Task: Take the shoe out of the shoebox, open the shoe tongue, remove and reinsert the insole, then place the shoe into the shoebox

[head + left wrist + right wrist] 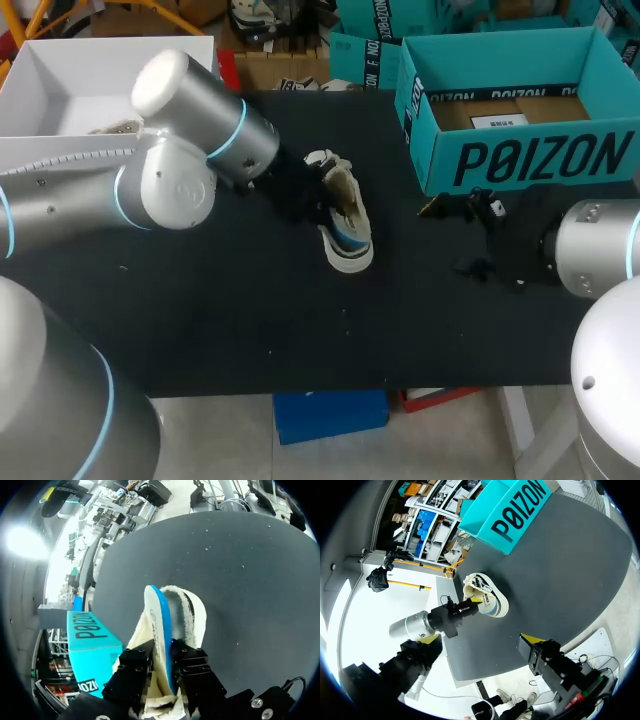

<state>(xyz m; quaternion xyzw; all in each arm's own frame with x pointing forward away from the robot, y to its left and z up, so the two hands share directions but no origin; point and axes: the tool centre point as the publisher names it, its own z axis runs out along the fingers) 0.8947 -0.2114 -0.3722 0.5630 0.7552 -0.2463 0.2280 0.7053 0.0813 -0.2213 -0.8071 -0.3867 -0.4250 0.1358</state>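
We see the shoe (pixel 347 222) out of the shoebox (pixel 540 155), lying on the black table (pixel 220 300) near its middle. The box stands well apart from it toward the far right corner. The shoe is cream and fleecy inside, with a white, blue-edged layer along it. We cannot tell whether that layer is the sole or the insole.

In the head view the shoe's long axis runs from the far side of the table toward the near side, slanting a little to the right as it comes nearer. Its rounded end points at the near edge, and its open, fleecy end points back at our left gripper (pixel 305 190).

In the left wrist view the shoe (pixel 187 615) stretches straight away from the left gripper (pixel 164 650), in line with the fingers. Both black fingers reach into it, with only the blue-edged layer between them. The shoebox (pixel 92 647) shows off to one side of this gripper.

Our right gripper (pixel 447 240) sits well above the table in front of the shoebox, right of the shoe and apart from it. Its fingers (pixel 531 639) are spread wide and grasp nothing. From this wrist the shoe (pixel 487 597) lies ahead, with the left gripper (pixel 470 606) on it and the shoebox (pixel 512 512) beyond.

The shoebox is open, with brown card inside.
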